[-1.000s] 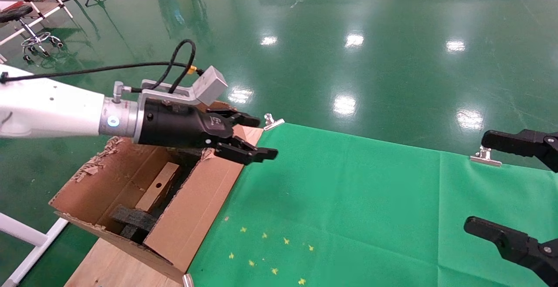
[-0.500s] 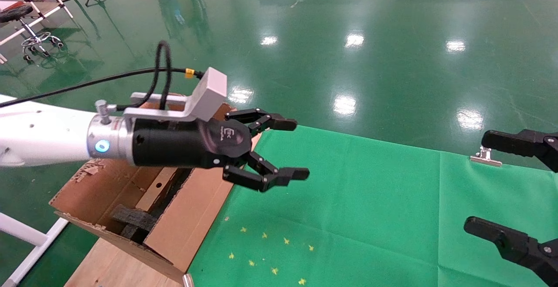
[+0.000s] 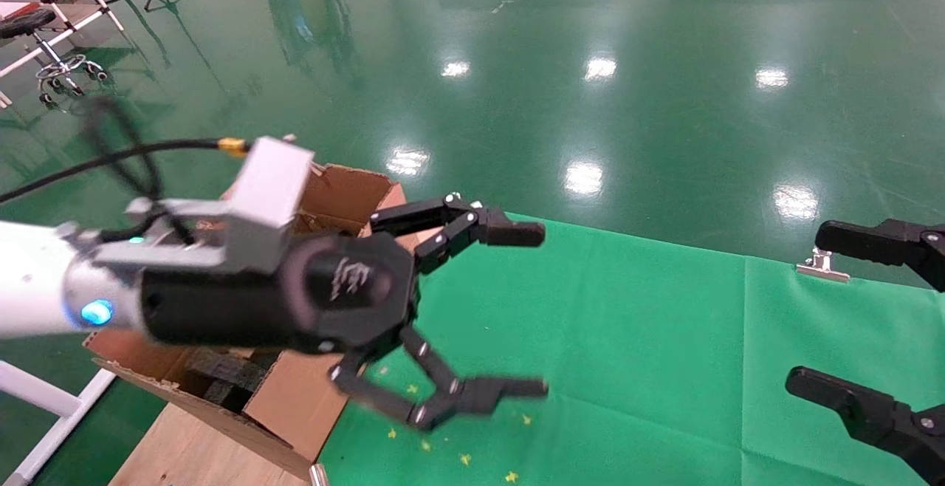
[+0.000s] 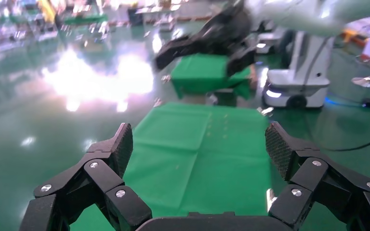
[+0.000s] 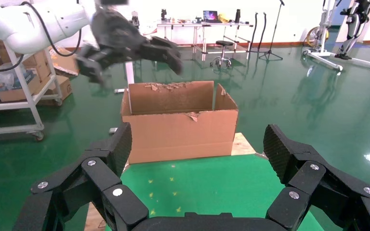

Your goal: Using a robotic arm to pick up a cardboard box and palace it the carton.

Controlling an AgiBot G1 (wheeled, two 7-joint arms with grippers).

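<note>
1. The white robotic arm with a silver wrist and black two-finger left gripper (image 3: 535, 309) hangs above the green cloth-covered table (image 3: 627, 338), just beside the large brown corrugated carton with ragged torn flap edges (image 3: 295, 397). Its jaws are spread wide and hold nothing.
2. The left wrist view confirms this: both ribbed fingertips (image 4: 124, 144) stand far apart with only bare green cloth between them.
3. The small reddish-brown cardboard box cannot be made out in any view. The arm covers much of the carton's opening, where only black foam blocks (image 3: 221, 371) show, so I cannot tell its heading or long axis.
4. No box lies on the visible cloth and the gripper is empty, so my judgement is that the box is probably already inside the carton and the task is at or near its end; this cannot be confirmed.
5. The carton's long axis runs away from the robot along the cloth's edge, with its open top upward.
6. The all-black right gripper (image 3: 849, 316) sits at the cloth's opposite side from the carton, wide open and empty.
</note>
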